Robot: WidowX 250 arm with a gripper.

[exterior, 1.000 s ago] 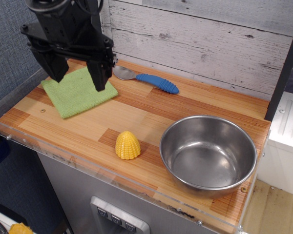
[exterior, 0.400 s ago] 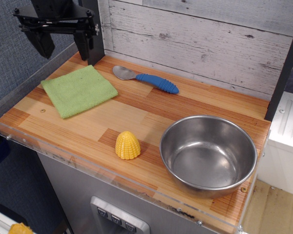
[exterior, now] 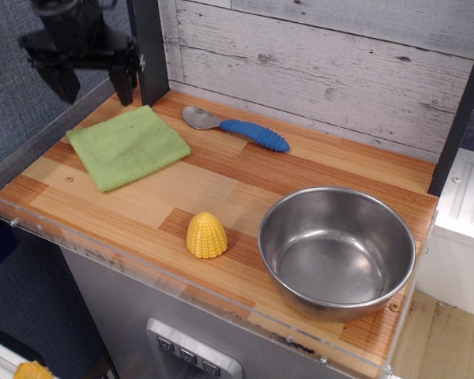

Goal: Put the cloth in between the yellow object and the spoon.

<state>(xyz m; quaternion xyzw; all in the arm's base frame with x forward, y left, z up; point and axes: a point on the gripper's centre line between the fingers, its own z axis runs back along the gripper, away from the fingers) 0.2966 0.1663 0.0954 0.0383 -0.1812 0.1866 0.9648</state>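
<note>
The gripper (exterior: 93, 84) has moved down and away toward the back-left corner, jaws spread wide and empty, while the cloth (exterior: 128, 146) lies flat left of the spoon (exterior: 237, 126), nowhere near the yellow object (exterior: 206, 234) yet.

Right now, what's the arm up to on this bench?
Nothing is being held. The tool hangs open above the back left corner of the wooden table, clear of everything. The green cloth lies flat at the left, not between the other two items. The blue-handled spoon sits toward the back wall, and the yellow corn piece stands near the front edge beside the steel bowl. The gap between spoon and corn is bare wood, so the placement is not done.
</note>
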